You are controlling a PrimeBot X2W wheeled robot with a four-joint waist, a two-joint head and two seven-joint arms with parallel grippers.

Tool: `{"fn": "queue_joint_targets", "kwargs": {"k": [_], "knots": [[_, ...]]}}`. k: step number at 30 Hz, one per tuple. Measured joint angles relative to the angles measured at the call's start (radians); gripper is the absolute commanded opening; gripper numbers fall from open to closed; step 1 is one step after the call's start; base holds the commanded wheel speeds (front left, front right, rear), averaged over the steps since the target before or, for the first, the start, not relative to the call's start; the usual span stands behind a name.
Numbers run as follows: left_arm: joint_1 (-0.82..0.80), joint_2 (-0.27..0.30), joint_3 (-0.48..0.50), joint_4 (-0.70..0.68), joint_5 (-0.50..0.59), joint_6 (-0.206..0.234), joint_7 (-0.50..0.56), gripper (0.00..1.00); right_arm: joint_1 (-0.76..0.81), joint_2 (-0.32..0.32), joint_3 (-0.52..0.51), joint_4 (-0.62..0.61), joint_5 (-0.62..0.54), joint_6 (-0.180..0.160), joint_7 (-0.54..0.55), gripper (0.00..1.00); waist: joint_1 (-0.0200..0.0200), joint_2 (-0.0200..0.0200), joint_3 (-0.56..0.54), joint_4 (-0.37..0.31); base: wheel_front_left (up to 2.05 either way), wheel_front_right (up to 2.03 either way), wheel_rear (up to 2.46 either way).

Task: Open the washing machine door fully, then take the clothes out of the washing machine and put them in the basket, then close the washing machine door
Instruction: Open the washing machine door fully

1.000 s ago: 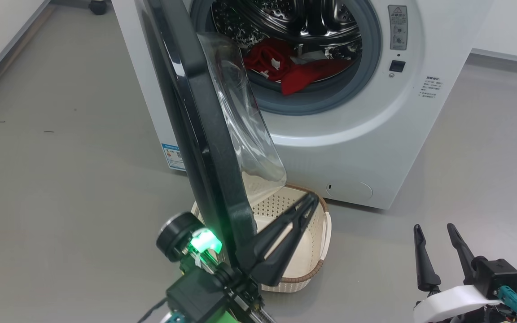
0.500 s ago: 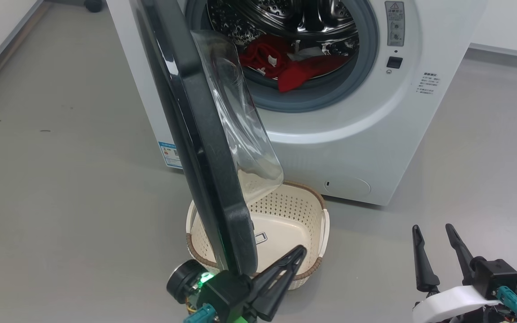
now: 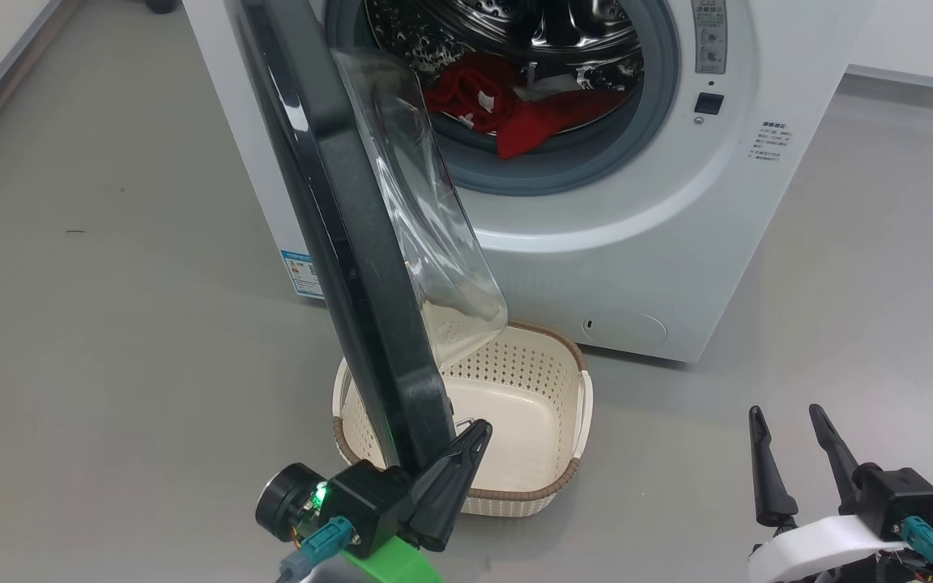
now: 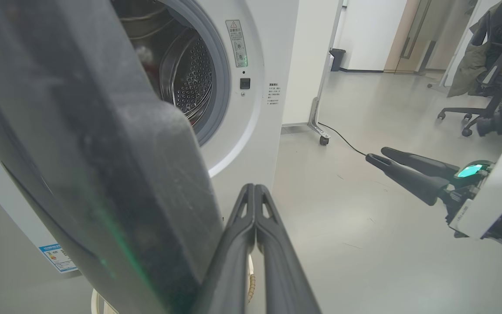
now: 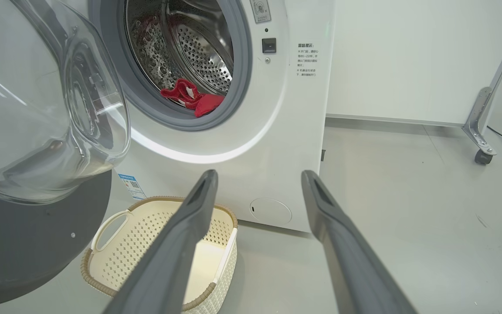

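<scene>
So, the washing machine door (image 3: 337, 243) is standing partway open, sticking out from the left side of the washing machine (image 3: 636, 267) and showing nearly edge-on in the head view, with its clear bowl (image 3: 426, 219) facing the drum (image 3: 564, 32). The left gripper (image 3: 479, 429) is sitting right at the door's lower edge, on the bowl side. Its fingers (image 4: 233, 261) are clenched tight together with nothing between them. Honestly, I can't tell whether it's actually touching the door or just hanging beside it. The right gripper (image 3: 785, 417) is hovering low on the right over the grey floor (image 3: 110, 364), well apart from the machine, with its fingers (image 5: 181, 235) spread wide and gripping nothing. The clothes (image 3: 515, 113) are lying in the bottom of the drum, and one red piece is drooping over the grey rubber ring (image 3: 645, 138) at the front. The basket (image 3: 531, 490) is sitting on the floor just in front of the machine, below the door. The door is partly hiding it in the head view, and its cream bottom is showing bare.
</scene>
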Motion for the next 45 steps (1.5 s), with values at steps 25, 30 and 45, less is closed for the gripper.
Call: {"fn": "queue_joint_targets", "kwargs": {"k": [25, 30, 45], "knots": [[0.01, -0.003, 0.026, 0.008, 0.0, 0.035, -0.002, 0.0, -0.004, 0.002, -0.035, 0.002, -0.001, 0.0, 0.0, 1.0, 0.0, 0.0, 0.011, 0.037, 0.0, 0.0, 0.0], [0.027, 0.0, 0.039, 0.009, -0.002, 0.046, -0.006, 0.0, -0.004, 0.002, -0.045, 0.002, -0.001, 0.0, 0.0, 1.0, 0.0, 0.0, 0.009, 0.056, 0.0, 0.0, 0.0], [0.066, 0.026, 0.079, 0.007, -0.009, 0.091, -0.01, 0.0, -0.004, 0.002, -0.056, 0.002, -0.004, 0.0, 0.0, 1.0, 0.0, 0.0, -0.002, 0.133, 0.0, 0.0, 0.0]]}}
